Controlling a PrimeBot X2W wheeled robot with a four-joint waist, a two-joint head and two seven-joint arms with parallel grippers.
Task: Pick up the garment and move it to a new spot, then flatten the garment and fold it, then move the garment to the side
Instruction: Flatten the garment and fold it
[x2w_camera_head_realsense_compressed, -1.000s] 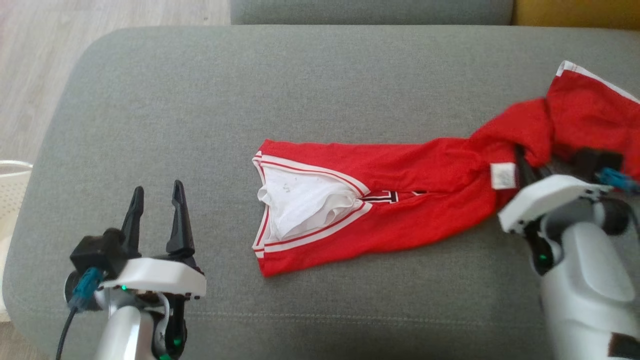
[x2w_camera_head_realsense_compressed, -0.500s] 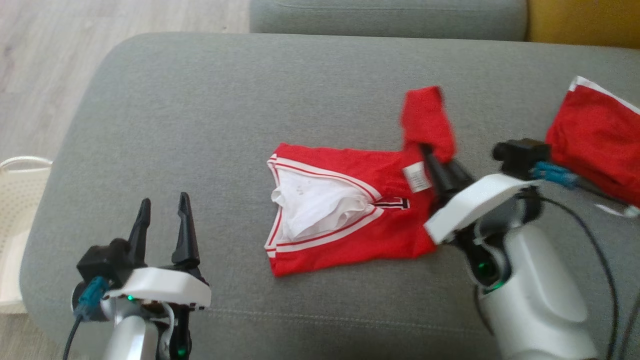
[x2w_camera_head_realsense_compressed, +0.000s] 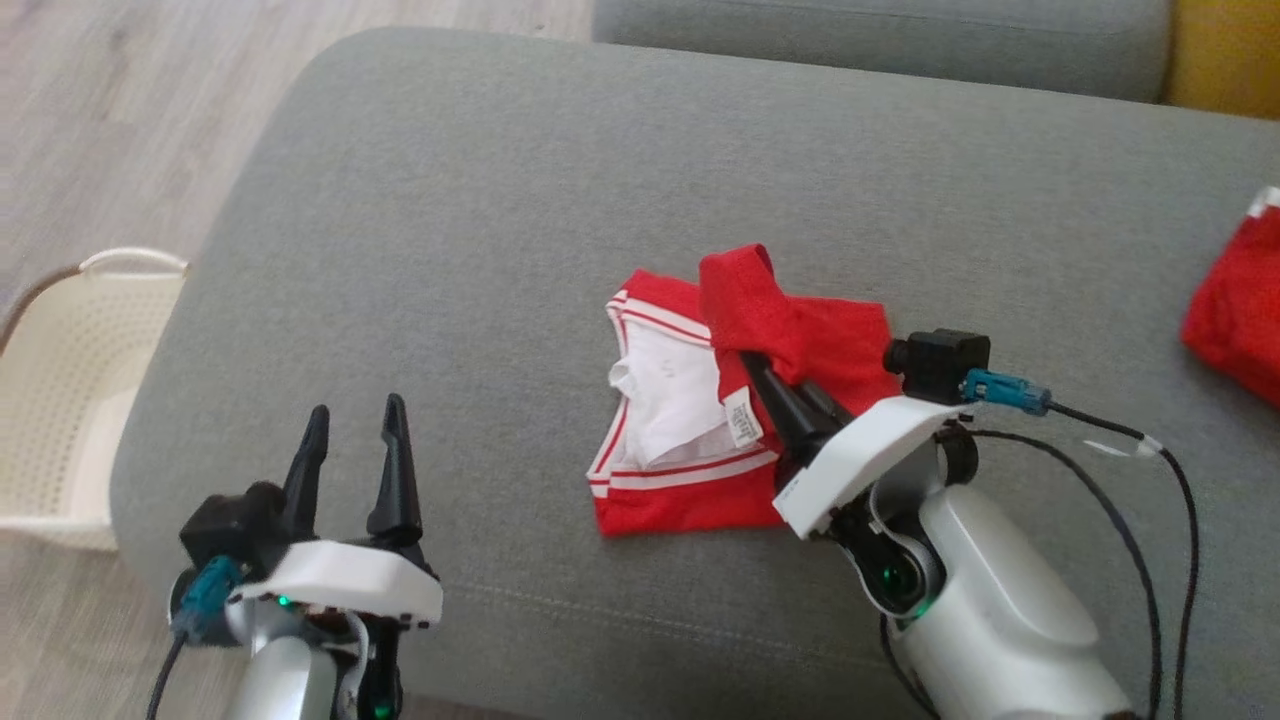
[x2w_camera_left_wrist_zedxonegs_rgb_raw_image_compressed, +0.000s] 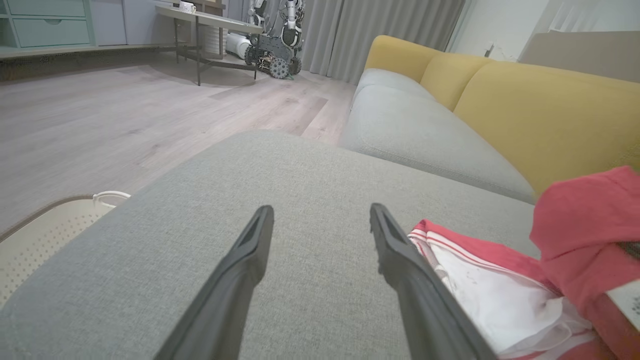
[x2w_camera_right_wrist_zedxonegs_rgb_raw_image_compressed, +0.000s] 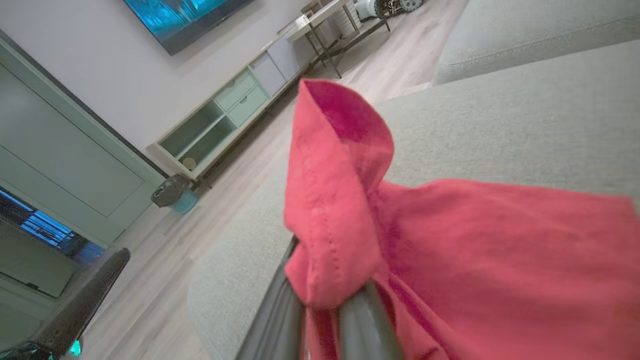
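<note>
Pinches a fold of the red garment (x2w_camera_head_realsense_compressed: 840, 335) in right hand (x2w_camera_head_realsense_compressed: 762, 372) (white lining (x2w_camera_head_realsense_compressed: 665, 390) showing beside it). Holds left hand (x2w_camera_head_realsense_compressed: 357, 408) spread, well apart on garment's left.

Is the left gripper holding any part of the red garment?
No, in the head view the left gripper stands open over the bare grey cushion, apart from the red garment.

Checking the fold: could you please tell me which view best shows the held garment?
Head view: nearly the whole garment lies on the cushion, right tool pinching it. Left wrist catches its striped end; right wrist, the pinched fold.
</note>
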